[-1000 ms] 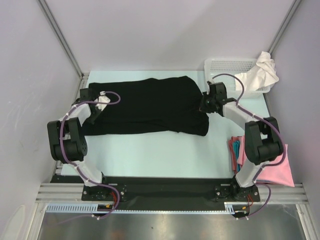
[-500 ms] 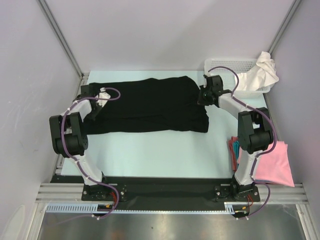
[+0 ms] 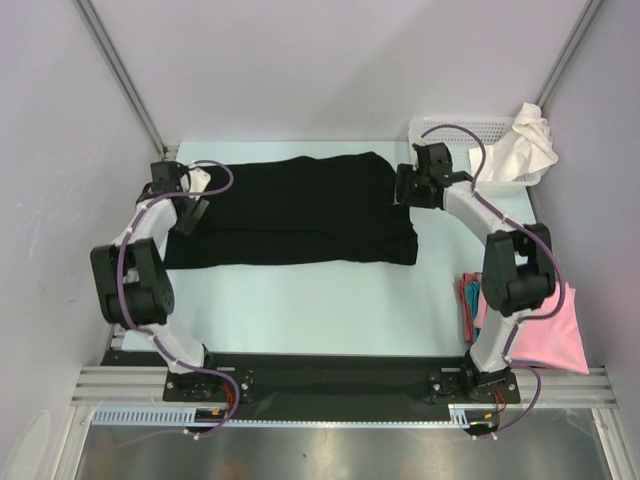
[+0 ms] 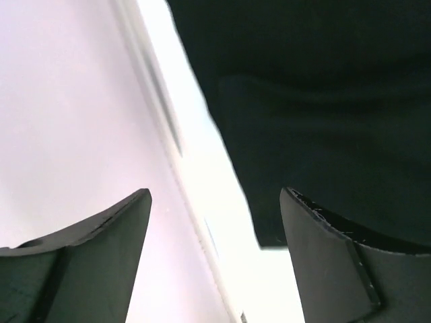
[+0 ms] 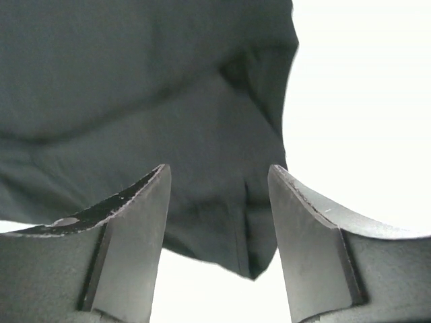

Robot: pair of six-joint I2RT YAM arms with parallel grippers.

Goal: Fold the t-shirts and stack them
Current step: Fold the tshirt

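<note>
Inspection finds a large plain black cloth t-shirt (image 3: 290, 210) lying flat across the far half of the pale table (image 3: 300, 300), spread as a wide band from left to right and doubled over on itself, with layered edges showing along its near side and at its right end. The left gripper (image 4: 214, 202) is at the shirt's left end, close to the table's left edge. Its two dark fingers (image 4: 94, 235) stand wide apart with nothing between them, and the wrist view shows the black cloth's edge and a bright strip of table beneath the gap. This hand is released and grasps nothing. The right gripper (image 5: 219, 176) is over the shirt's right end, near its far corner and just beside the white plastic mesh basket (image 3: 450, 128). Its jaws likewise stand apart and hold nothing, with rumpled black cloth and a dangling corner visible below them against the bright table. Neither set of fingertips touches the cloth. A white cloth t-shirt (image 3: 525, 145) hangs crumpled over the right end of the basket in the far right corner. A pink cloth t-shirt (image 3: 555, 340) lies flat at the near right of the table, partly hidden by the right arm, with a red cloth t-shirt (image 3: 467, 300) showing as a narrow strip against its left side. The black t-shirt is well apart from both the pink and the red ones
</note>
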